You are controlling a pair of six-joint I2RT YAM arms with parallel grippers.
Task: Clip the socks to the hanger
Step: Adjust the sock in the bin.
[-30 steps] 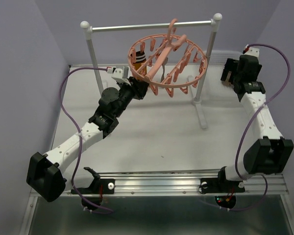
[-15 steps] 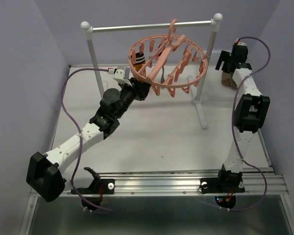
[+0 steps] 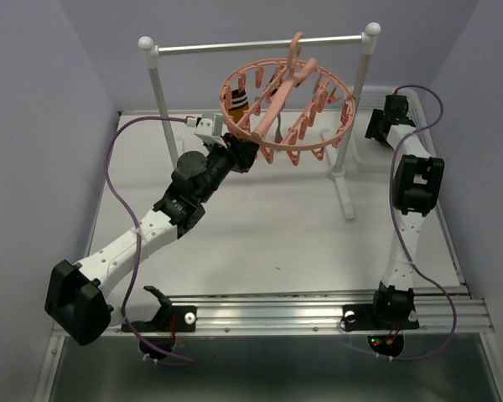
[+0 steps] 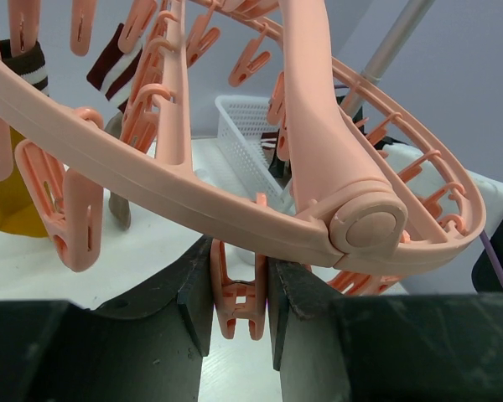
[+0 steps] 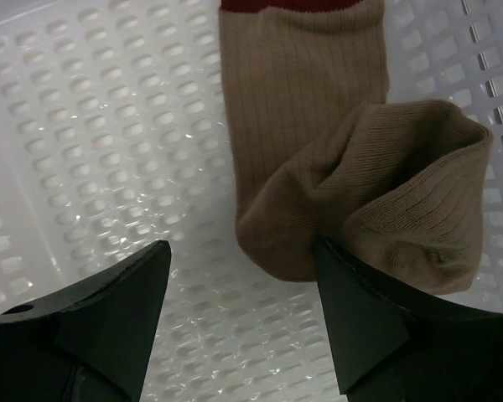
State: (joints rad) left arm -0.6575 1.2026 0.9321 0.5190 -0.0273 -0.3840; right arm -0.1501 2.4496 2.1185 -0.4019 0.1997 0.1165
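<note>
Top external view: the table [image 3: 260,234] fills the frame, and the white-posted rail stand [image 3: 260,43] stands across its 12 o'clock edge. From the rail hangs the hanger [image 3: 272,113], a round salmon-pink ring with spokes and a fringe of small clips, tilted so that its 7 o'clock side sits lowest. The left arm [image 3: 142,234] stretches from its base at 8 o'clock up toward the ring. The right arm [image 3: 411,193] stands folded along the 3 o'clock side, with its wrist dipping behind the stand's right post at 2 o'clock. There the right wrist view looks down into a white perforated basket [image 5: 92,126], where a brown ribbed sock [image 5: 335,167] lies folded over itself, a dark red band at its 12 o'clock end. The right gripper [image 5: 241,251] hangs over the sock's folded end with its jaws apart, one finger at 7 o'clock over bare basket floor and the other at 5 o'clock by the fabric; whether that one touches cannot be told. On the ring's 10 o'clock side a mustard sock [image 3: 238,102] with a dark and white striped cuff hangs clipped up. In the left wrist view a second striped sock [image 4: 109,63] dangles just to the right of it. The left gripper [image 4: 239,276] sits just under the ring's low rim, its jaws clamped on one dangling clip [image 4: 239,310], squeezing it from both sides.
</note>
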